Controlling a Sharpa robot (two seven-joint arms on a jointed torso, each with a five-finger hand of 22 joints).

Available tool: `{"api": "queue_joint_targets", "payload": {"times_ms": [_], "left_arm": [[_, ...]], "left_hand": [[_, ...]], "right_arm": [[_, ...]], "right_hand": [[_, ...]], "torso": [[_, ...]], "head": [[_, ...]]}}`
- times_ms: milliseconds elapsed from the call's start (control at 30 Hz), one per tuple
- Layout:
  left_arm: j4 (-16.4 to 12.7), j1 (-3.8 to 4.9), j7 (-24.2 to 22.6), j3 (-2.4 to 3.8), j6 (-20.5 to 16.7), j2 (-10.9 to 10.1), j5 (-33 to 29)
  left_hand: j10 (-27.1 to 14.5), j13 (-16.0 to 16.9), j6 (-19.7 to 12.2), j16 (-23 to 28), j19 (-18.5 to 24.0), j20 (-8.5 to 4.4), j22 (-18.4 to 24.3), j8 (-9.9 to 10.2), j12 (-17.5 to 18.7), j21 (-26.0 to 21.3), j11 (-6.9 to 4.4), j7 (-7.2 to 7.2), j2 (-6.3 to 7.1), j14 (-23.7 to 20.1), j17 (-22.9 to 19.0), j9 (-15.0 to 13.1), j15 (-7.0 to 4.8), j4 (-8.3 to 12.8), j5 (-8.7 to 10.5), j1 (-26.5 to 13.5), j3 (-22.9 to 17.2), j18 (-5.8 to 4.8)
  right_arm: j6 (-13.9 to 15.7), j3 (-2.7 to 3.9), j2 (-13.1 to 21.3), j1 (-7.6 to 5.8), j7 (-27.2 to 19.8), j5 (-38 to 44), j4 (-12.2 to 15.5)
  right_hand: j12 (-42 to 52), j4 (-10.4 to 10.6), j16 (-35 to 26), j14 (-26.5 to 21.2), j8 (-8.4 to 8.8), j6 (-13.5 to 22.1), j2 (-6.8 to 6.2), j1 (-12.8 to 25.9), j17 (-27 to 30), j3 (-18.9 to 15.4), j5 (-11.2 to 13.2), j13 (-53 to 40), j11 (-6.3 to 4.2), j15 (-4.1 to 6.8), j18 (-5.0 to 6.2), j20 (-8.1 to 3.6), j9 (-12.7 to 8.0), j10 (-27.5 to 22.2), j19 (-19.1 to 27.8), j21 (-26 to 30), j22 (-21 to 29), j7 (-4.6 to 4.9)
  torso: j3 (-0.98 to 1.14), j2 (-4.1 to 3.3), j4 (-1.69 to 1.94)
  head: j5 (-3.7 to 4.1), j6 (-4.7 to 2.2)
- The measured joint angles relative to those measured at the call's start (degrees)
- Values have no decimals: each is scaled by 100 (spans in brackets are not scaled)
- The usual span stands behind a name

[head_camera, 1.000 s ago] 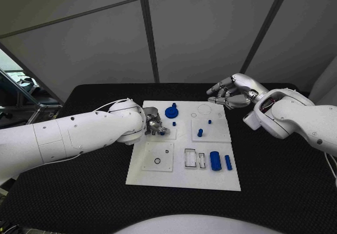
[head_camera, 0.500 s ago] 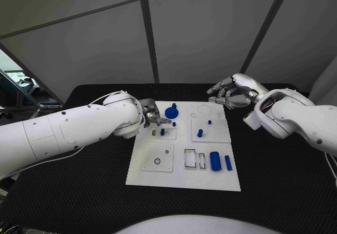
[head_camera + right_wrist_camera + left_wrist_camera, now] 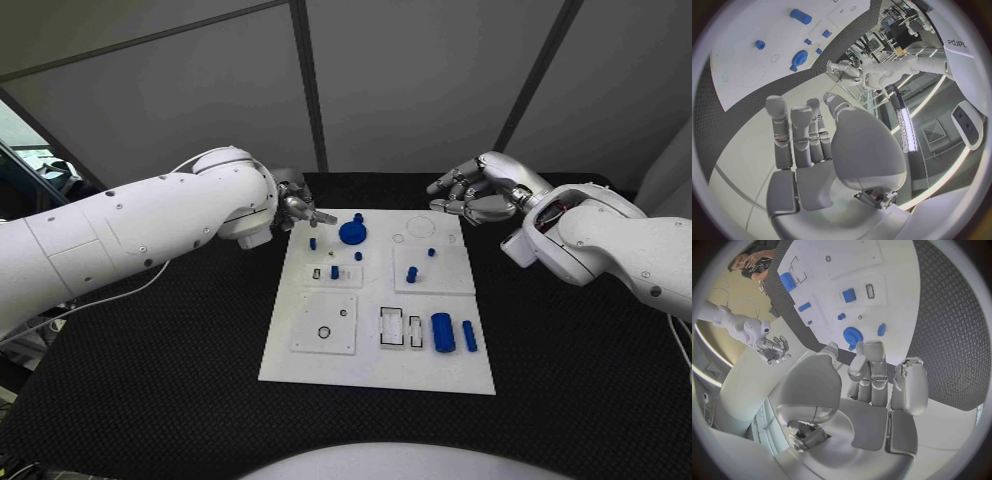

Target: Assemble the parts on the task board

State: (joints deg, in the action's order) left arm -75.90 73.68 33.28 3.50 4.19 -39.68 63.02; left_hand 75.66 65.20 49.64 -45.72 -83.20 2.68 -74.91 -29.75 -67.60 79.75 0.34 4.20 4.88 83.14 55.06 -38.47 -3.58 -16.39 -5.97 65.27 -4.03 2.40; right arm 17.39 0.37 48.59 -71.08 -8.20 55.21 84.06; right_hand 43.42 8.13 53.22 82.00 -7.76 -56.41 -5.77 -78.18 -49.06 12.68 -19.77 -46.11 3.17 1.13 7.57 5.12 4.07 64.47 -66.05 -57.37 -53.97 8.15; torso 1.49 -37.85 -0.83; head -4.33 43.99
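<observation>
The left hand (image 3: pixel 300 212) hung just off the board's far left corner, above the black table (image 3: pixel 173 360). Its fingers (image 3: pixel 870 367) were nearly closed and nothing lay between them, so it held nothing and touched nothing.

The board (image 3: pixel 378 370) lay flat in the middle of the table, a white plate with several raised white tiles on it. Near its far left edge stood a small blue peg (image 3: pixel 313 242). Next to that, toward the far edge, sat a round blue disc (image 3: pixel 352 233) with a small blue piece (image 3: pixel 359 217) just beyond it. Below them a blue peg (image 3: pixel 336 271) stood on a tile beside a small slot, with a tiny blue piece (image 3: pixel 358 256) close by. On the near left tile was a small dark ring (image 3: pixel 323 331). On the tile to the right stood two more blue pegs (image 3: pixel 413 272). On the near right part a blue cylinder (image 3: pixel 443 331) lay beside a slimmer blue bar (image 3: pixel 469 333), the two nearly parallel and just apart, next to two narrow rectangular slots.

The right hand (image 3: pixel 470 192) hovered just past the board's far right corner, fingers (image 3: pixel 792 132) gently curved and spread, empty, touching nothing.
</observation>
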Motion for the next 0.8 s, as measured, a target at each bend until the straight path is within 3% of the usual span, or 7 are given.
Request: {"api": "queue_joint_targets", "payload": {"times_ms": [33,267,300,333,400,467,800], "left_arm": [[123,14,-17,0,40,58,-6],[1001,69,-150,-94,338,485,-37],[1065,70,-163,-104,382,516,-37],[1133,75,-174,-119,429,549,-37],[1267,81,-193,-144,540,611,-29],[1356,82,-201,-168,639,656,-19],[1580,79,-212,-281,982,821,102]], "left_hand": [[-12,-32,0,0,11,11,0,39,28,-35,11,0,-5,0,-1,47,0,-3,0,6,46,197],[-40,-39,37,0,21,20,0,109,43,-39,2,36,-16,0,0,195,0,-12,0,15,206,193],[-40,-29,42,0,20,20,0,109,38,-38,2,42,-29,0,0,202,0,-12,0,28,207,-84],[-40,-11,44,0,14,27,0,109,6,-5,2,40,-29,0,3,219,0,-17,0,28,249,-152],[-34,18,96,0,-5,39,0,109,-26,46,-3,30,-52,0,8,239,0,-19,0,50,261,-144],[15,52,115,0,-54,30,0,109,-69,82,-12,11,-53,0,8,256,0,-19,0,49,308,205],[15,49,157,0,-54,30,0,109,-70,82,-12,9,-163,0,7,285,0,-33,0,0,404,199]], "right_arm": [[0,0,-3,0,0,-1,-5],[0,0,-21,0,-3,-5,-15],[0,0,-22,0,-3,-5,-15],[0,0,-25,0,-4,-5,-15],[0,0,-29,0,-4,-6,-15],[0,0,-31,0,-4,-7,-15],[-2,0,-47,0,-4,-8,-8]], "right_hand": [[-4,0,-9,0,0,0,0,0,5,0,-4,5,0,0,0,0,0,0,0,0,4,0],[-4,0,-10,0,0,0,0,0,5,0,-4,5,0,0,0,0,0,0,0,-1,4,0],[-4,0,-10,0,0,0,0,0,5,0,-4,5,0,0,0,0,0,0,0,-1,3,0],[-4,0,-10,0,0,0,0,0,5,0,-4,5,0,0,0,0,0,0,0,-1,4,0],[-4,0,-10,0,0,0,0,0,5,0,-4,5,0,0,0,0,0,0,0,-1,3,0],[-4,0,-10,0,0,0,0,0,5,0,-4,5,0,0,0,0,0,0,0,-2,3,0],[-4,0,-9,0,0,0,0,0,5,0,-3,17,0,0,0,0,0,1,0,18,3,0]], "torso": [[1,-1,-1],[1,-12,-14],[1,-14,-14],[1,-15,-14],[1,-21,-14],[1,-28,-14],[3,-34,-8]], "head": [[-4,-9],[-27,-34],[-29,-35],[-29,-35],[-30,-35],[-39,-35],[-83,-3]]}}
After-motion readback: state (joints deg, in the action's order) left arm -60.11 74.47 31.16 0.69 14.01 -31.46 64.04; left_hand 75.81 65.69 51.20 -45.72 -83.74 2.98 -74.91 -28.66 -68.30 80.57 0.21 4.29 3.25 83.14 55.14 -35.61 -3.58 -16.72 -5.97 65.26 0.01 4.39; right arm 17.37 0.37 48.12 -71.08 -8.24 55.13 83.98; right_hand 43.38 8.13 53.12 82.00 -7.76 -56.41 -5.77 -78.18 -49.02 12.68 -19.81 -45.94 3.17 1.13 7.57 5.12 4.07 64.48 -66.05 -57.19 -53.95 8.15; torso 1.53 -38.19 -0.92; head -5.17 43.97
